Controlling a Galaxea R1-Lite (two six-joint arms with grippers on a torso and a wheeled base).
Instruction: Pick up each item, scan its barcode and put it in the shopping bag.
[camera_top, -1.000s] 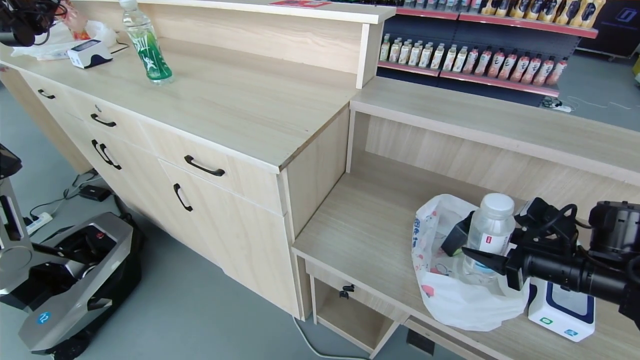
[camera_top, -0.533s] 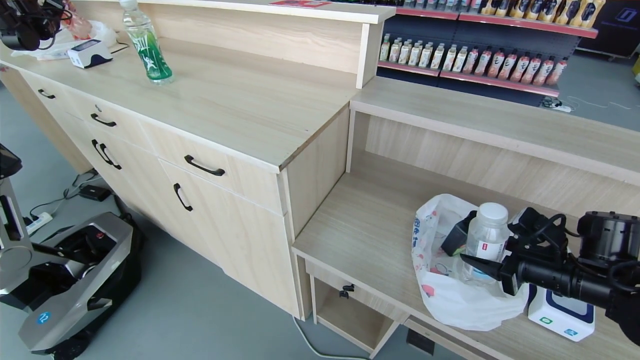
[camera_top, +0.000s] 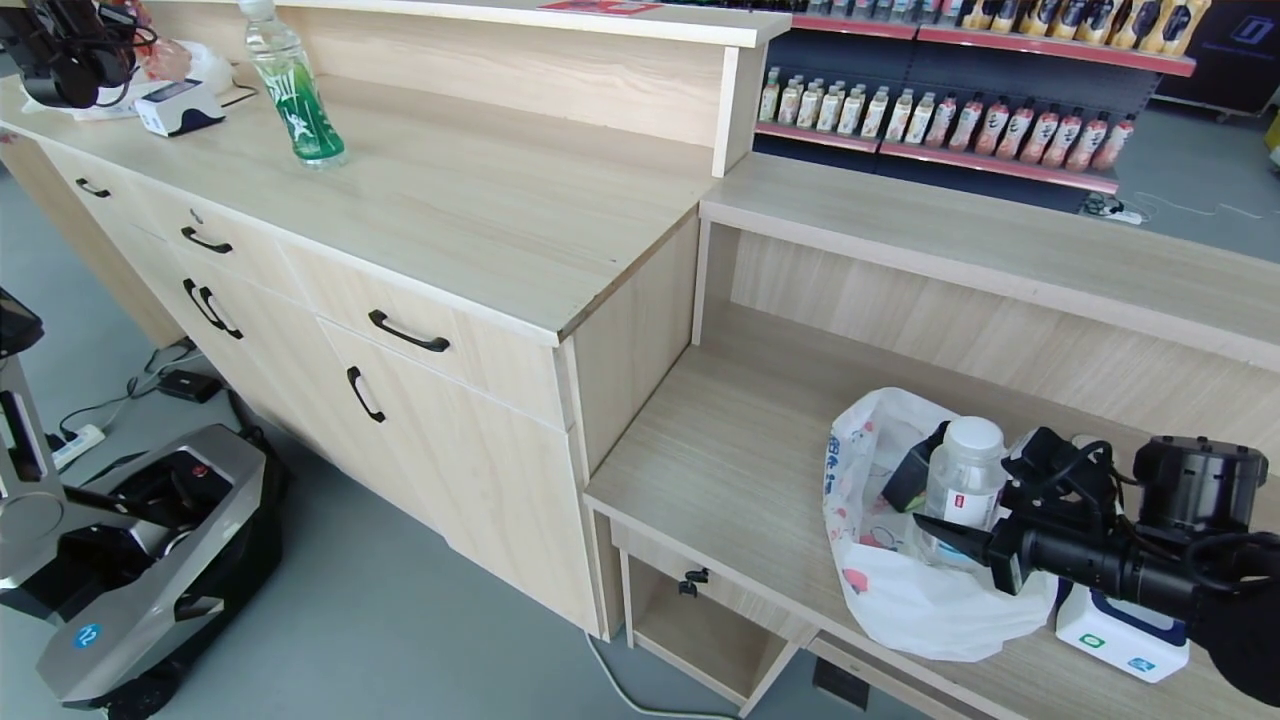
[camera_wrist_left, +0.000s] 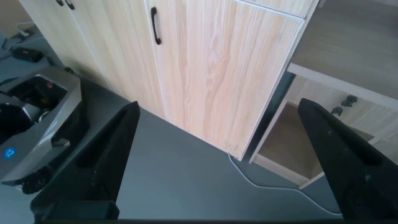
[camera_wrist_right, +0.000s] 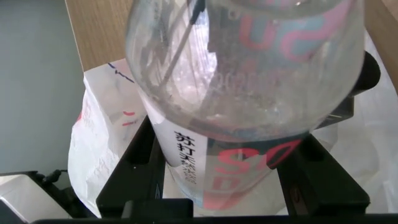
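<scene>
Where the bottle is: the bottle (camera_top: 962, 470) stands upright in the mouth of the bag (camera_top: 900, 600), cap above the rim. Whether its base rests on the bag floor cannot be told.
Bag: white film, slumped on the desk (camera_top: 740, 440), mouth facing up. Judged soft and limp; the rim can fold inward and snag a finger.
Right gripper: the right gripper (camera_top: 925, 505) is clenched on the bottle at the labelled mid-body, one finger on each side. The right wrist view confirms the bottle (camera_wrist_right: 249, 93) seated between them.
Left gripper: the left gripper (camera_wrist_left: 217, 104) is released, fingers wide apart with nothing between them. It faces the cupboard fronts, well apart from the work.
Bottle handling: clear plastic, round and smooth. Judged light and thin-walled, so it dents under a hard squeeze and slips on the glossy label. Fill level cannot be told.
Hold point: the straight labelled section below the shoulder. Avoid the cap and the tapered neck.
Counter: the counter (camera_top: 480, 210) stands higher than the desk, on the robot's left. Its side panel is well apart from the bag.
Shelf: the shelf (camera_top: 950, 120) of drinks is in the room behind and is no obstruction.
Scanner: the scanner (camera_top: 1120, 630) sits just beside the bag, beneath the right arm. Judged the main obstacle to a low withdrawal.
Green bottle: the green bottle (camera_top: 295, 95) stands upright on the counter, far from the bag, not yet bagged.
</scene>
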